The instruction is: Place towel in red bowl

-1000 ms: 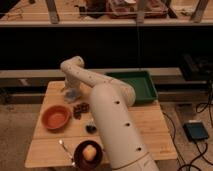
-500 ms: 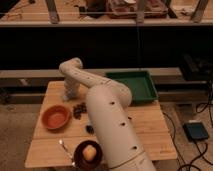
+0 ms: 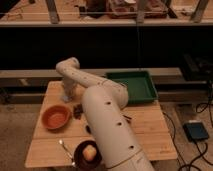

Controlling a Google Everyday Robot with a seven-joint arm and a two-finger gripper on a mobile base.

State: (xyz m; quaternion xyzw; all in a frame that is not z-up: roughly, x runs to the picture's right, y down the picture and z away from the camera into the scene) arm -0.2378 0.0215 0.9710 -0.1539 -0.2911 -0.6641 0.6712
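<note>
The red bowl (image 3: 56, 116) sits on the left part of the wooden table (image 3: 145, 125) and looks empty. My white arm reaches from the bottom of the view up over the table and bends down at the back left. My gripper (image 3: 67, 93) hangs there, just behind the red bowl and a little above the table. A pale grey shape at the gripper (image 3: 65, 89) may be the towel. The gripper is closed on it.
A green tray (image 3: 134, 86) stands at the back right of the table. Small dark objects (image 3: 78, 110) lie right of the red bowl. A dark bowl with an orange item (image 3: 89, 152) and a spoon (image 3: 65, 147) are at the front edge. A blue box (image 3: 196, 131) lies on the floor at the right.
The arm has shifted slightly to the left. The gripper stays at the back left of the table, behind the red bowl.
</note>
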